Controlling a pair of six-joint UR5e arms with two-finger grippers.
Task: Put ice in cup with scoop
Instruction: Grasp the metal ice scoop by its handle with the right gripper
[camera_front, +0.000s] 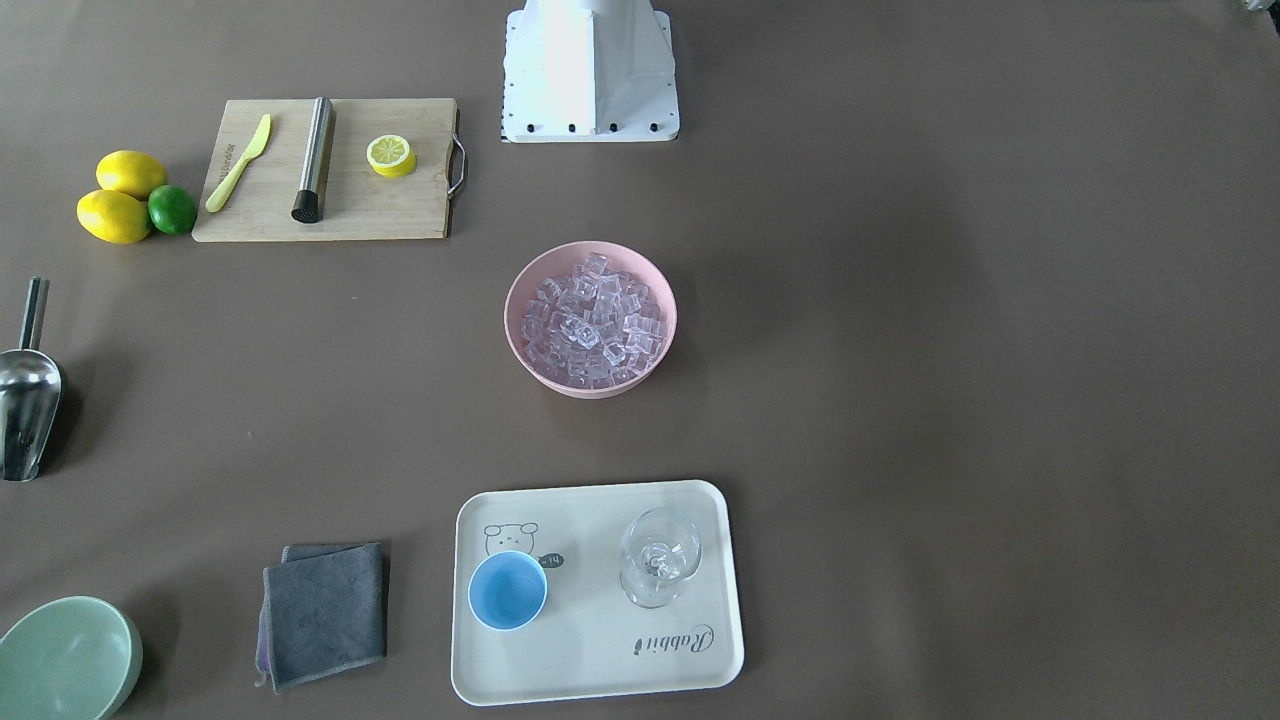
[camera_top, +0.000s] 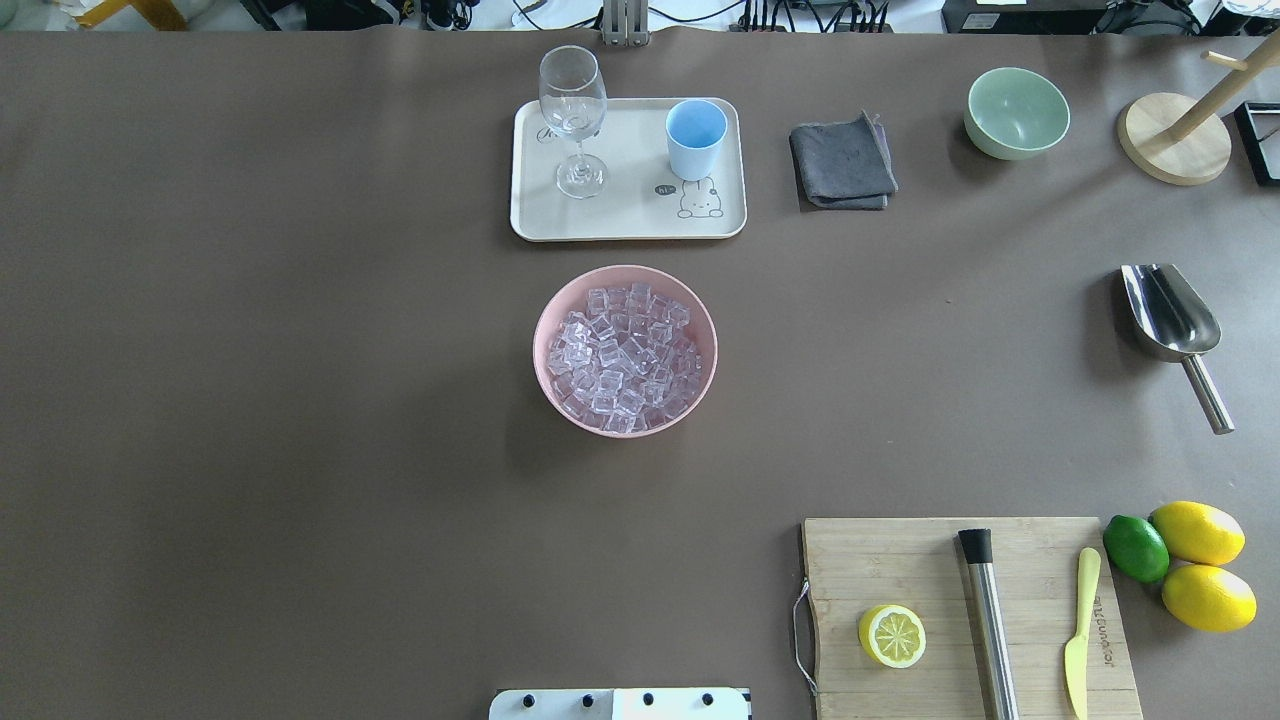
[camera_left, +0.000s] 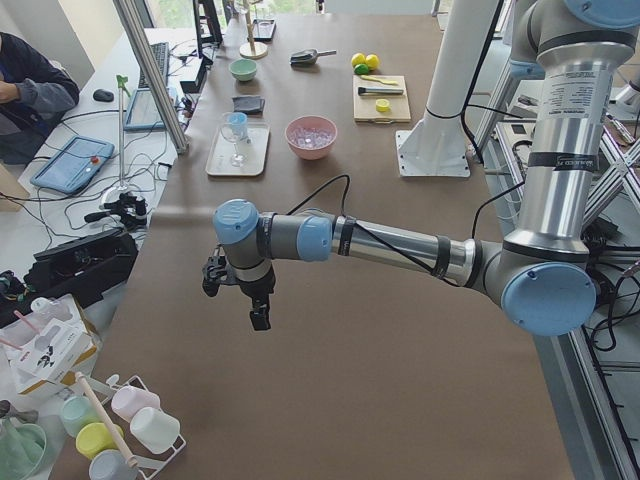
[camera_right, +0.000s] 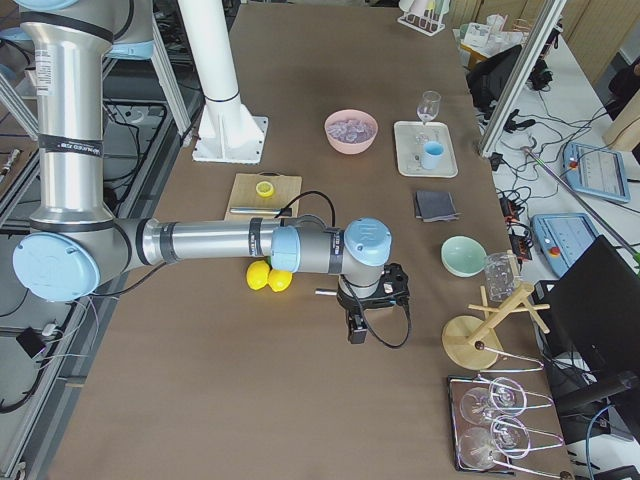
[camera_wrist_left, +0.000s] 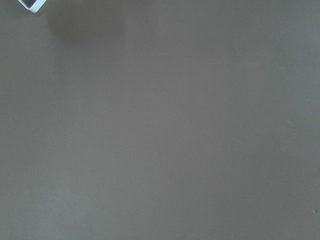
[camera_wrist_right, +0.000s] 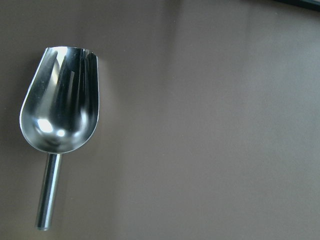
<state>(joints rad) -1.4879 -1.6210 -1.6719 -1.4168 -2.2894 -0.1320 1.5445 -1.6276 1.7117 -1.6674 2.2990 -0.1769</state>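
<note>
The pink bowl (camera_top: 625, 428) stands at the middle of the brown table and is heaped with the ice (camera_top: 622, 355), a pile of clear glossy cubes. Just beyond the bowl, on the side away from the robot, lies a cream tray (camera_top: 620, 215) that carries the light-blue cup (camera_top: 695, 135), upright and empty, and beside it a clear stemmed glass (camera_top: 573, 100). The scoop (camera_top: 1172, 320) lies well apart from the bowl, out toward the robot's right. Its trough faces up with nothing in it, and its short handle points back toward the robot. The right gripper (camera_right: 354, 330) hangs above the table close to the scoop. The right wrist camera shows the scoop lying free with no finger on it, but I cannot tell whether the jaws are spread or pressed together. The left gripper (camera_left: 259, 318) hangs over bare table far from the bowl, toward the robot's left, and its jaw state cannot be told either. Beyond the bowl and to the right, past the tray, lie a folded grey cloth (camera_top: 843, 160) and a pale green bowl (camera_top: 1015, 112). Nearer the robot and right of the bowl, a wooden cutting board (camera_top: 930, 560) holds a lemon half (camera_top: 892, 635), a steel cylinder with a black end (camera_top: 988, 620) and a yellow knife (camera_top: 1080, 630). A lime (camera_top: 1135, 548) and two lemons (camera_top: 1197, 532) sit just beside it.
</note>
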